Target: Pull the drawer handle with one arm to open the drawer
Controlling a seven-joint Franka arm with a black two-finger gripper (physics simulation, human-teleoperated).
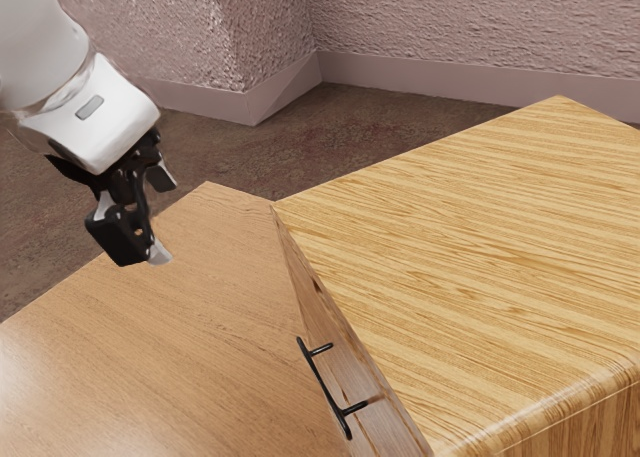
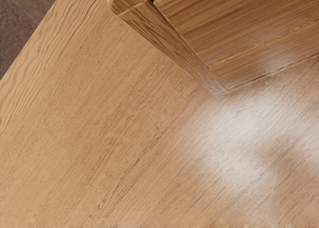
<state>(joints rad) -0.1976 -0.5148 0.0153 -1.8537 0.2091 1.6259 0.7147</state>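
Observation:
A light wooden cabinet (image 1: 470,267) stands on a wooden table (image 1: 150,357). Its drawer front (image 1: 345,352) faces the exterior view's left and sits flush with the cabinet body. A thin black bar handle (image 1: 325,377) sticks out from that front, low in the view. My black gripper (image 1: 148,222) hangs above the table, well to the left of and higher than the handle, open, with nothing between its fingers. In the wrist view, the cabinet's lower corner (image 2: 209,43) rests on the tabletop (image 2: 99,138) beyond my hand.
Bare tabletop lies between the gripper and the cabinet. Behind the table are a brown floor (image 1: 300,127) and a rough pink wall (image 1: 450,17) with a pale baseboard. The table's left edge (image 1: 90,267) runs just under the gripper.

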